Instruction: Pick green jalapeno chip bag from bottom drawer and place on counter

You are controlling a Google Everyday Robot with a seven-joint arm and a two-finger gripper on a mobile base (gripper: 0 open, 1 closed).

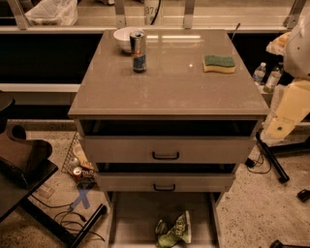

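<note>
Bag (pixel 173 231) lies crumpled in open bottom drawer (pixel 131 218), near end. Gripper (pixel 277 127), apparently cream part right of counter (pixel 169 87), well apart from bag; whether open or closed, cannot tell.

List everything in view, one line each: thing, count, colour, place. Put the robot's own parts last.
green jalapeno chip bag: one, light green, crumpled on the bottom drawer's floor.
bottom drawer: one, grey-beige, pulled open, lowest in the cabinet.
counter: one, grey-beige, cabinet top.
upper drawers: two, grey-beige with black handles, above the bottom drawer.
can: one, silver and blue, upright on the counter's far left.
bowl: one, white, just behind the can.
sponge: one, green over yellow, counter's far right.
plastic bag: one, white, ledge behind, upper left.
bottles: two, clear, right of the cabinet.
robot arm: one, cream, right edge.
end effector: one, cream, right of the counter.
</note>
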